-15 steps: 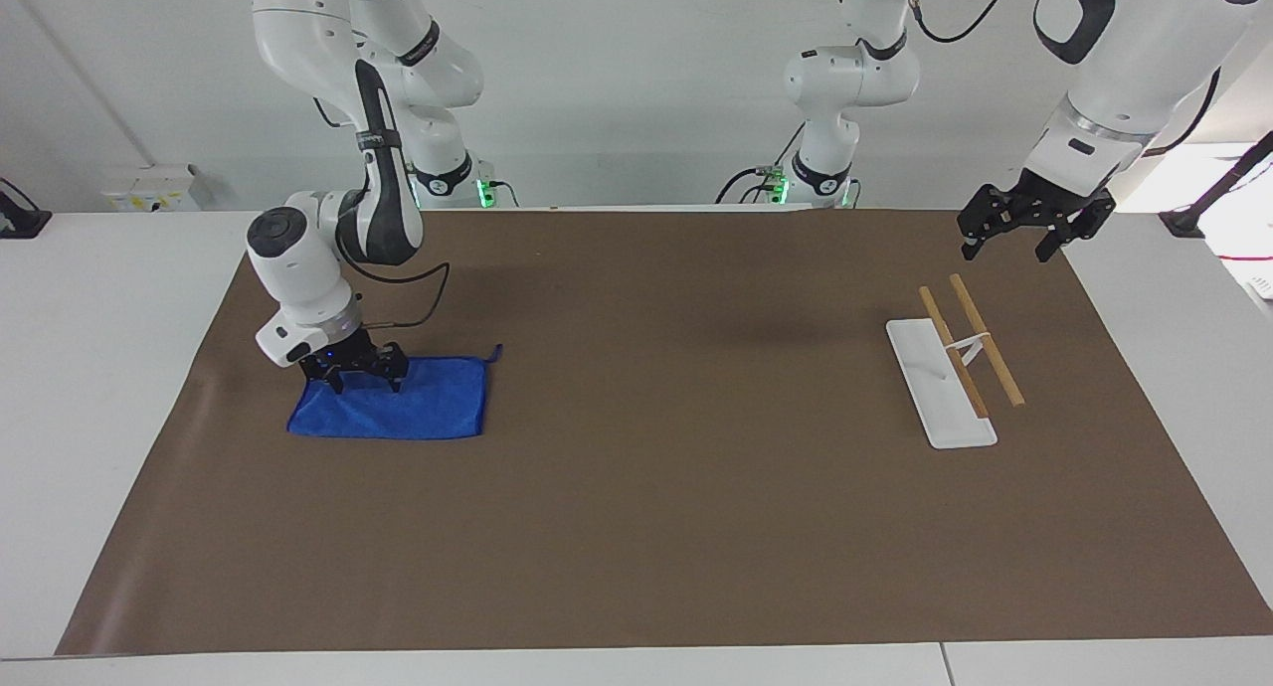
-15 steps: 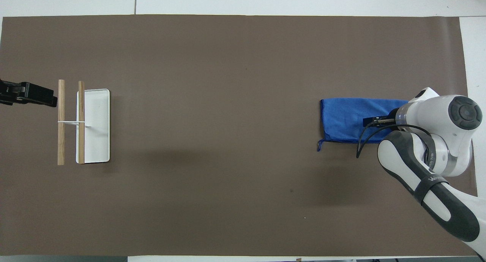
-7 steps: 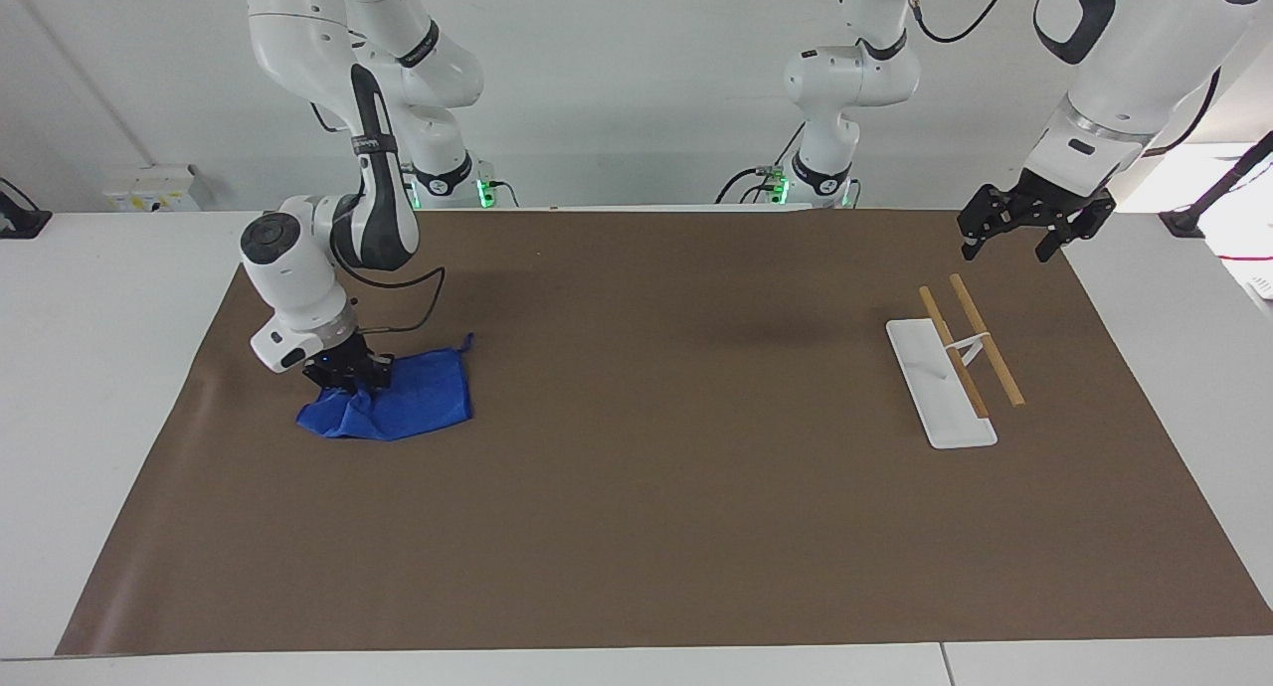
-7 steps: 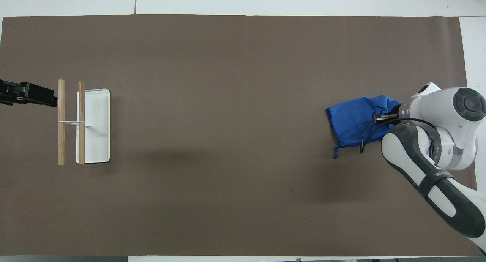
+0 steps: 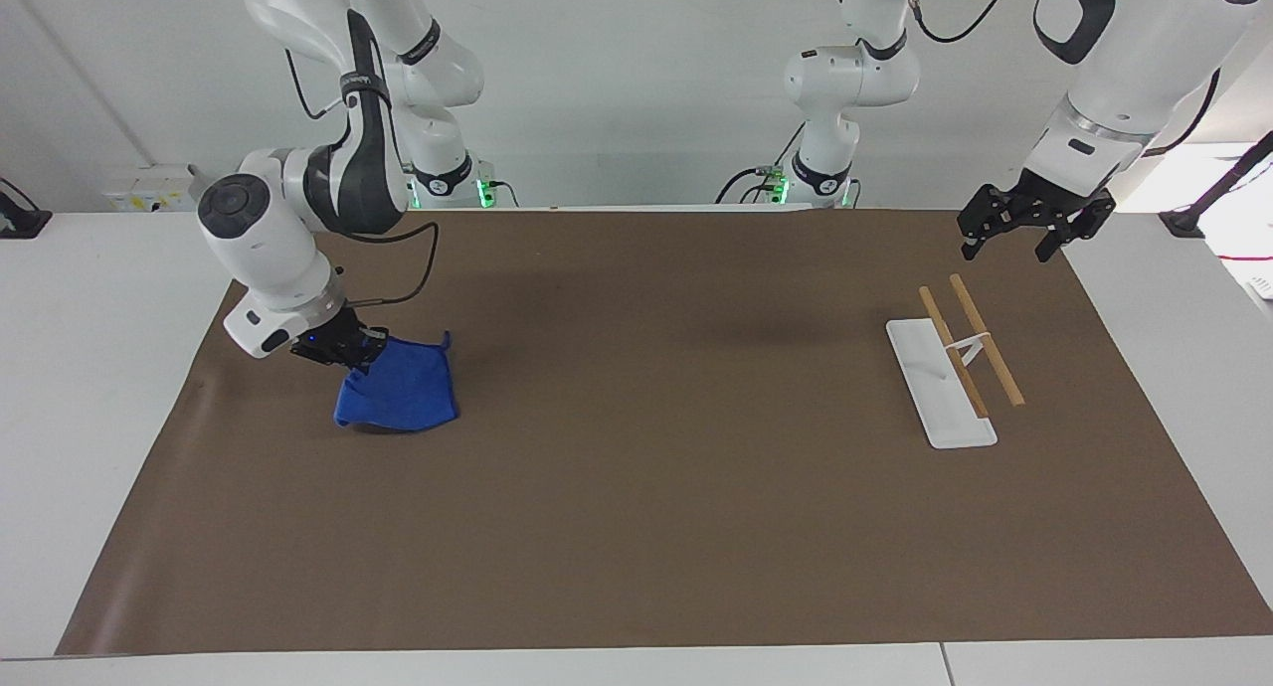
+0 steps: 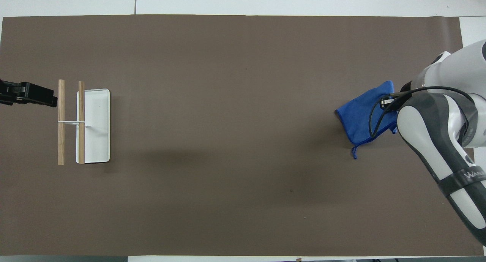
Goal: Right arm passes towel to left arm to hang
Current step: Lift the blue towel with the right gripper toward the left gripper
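The bright blue towel (image 5: 400,393) (image 6: 360,117) hangs bunched from my right gripper (image 5: 360,353) (image 6: 387,101), which is shut on its upper edge just above the brown mat at the right arm's end of the table. The cloth's lower folds still seem to touch the mat. Its small corner loop (image 6: 354,154) lies on the mat. My left gripper (image 5: 1012,237) (image 6: 38,96) hangs open in the air over the mat's edge at the left arm's end, next to the rack, with nothing in it. That arm waits.
A white rack base (image 5: 938,384) (image 6: 93,126) with two wooden bars (image 5: 985,338) (image 6: 60,122) on a thin stand sits at the left arm's end. The brown mat (image 5: 656,467) covers most of the table.
My right gripper closed on the flat towel and lifted it, so the cloth gathered into a hanging bunch. The left arm has not moved.
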Controlling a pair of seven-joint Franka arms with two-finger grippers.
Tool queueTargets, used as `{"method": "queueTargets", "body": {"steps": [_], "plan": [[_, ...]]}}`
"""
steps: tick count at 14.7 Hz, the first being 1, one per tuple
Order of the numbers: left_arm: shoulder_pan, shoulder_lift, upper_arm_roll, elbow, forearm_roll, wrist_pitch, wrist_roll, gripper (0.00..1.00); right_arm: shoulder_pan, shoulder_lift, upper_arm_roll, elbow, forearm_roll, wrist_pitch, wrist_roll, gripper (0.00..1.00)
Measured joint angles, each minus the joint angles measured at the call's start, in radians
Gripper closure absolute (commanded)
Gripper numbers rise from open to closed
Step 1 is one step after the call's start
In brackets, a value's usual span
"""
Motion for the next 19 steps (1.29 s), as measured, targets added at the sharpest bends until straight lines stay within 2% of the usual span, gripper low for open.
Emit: {"method": "queueTargets", "body": {"steps": [3,7,9,14,19], "plan": [[0.000,0.000,0.000,0.000,0.000,0.000,0.000,0.00,0.057,-0.008,0.003,0.151,0.080,-0.142,0.089,1.00],[0.000,0.000,0.000,0.000,0.000,0.000,0.000,0.00,0.094,-0.005,0.007,0.237,0.345,-0.149,0.291,1.00],[0.000,0.000,0.000,0.000,0.000,0.000,0.000,0.00,0.145,0.004,0.009,0.238,0.451,-0.060,0.448,1.00],[0.000,0.000,0.000,0.000,0.000,0.000,0.000,0.00,0.368,0.036,0.013,0.219,0.610,0.259,0.859,1.00],[0.000,0.000,0.000,0.000,0.000,0.000,0.000,0.00,0.474,0.069,0.014,0.211,0.861,0.540,1.069,1.00]]}}
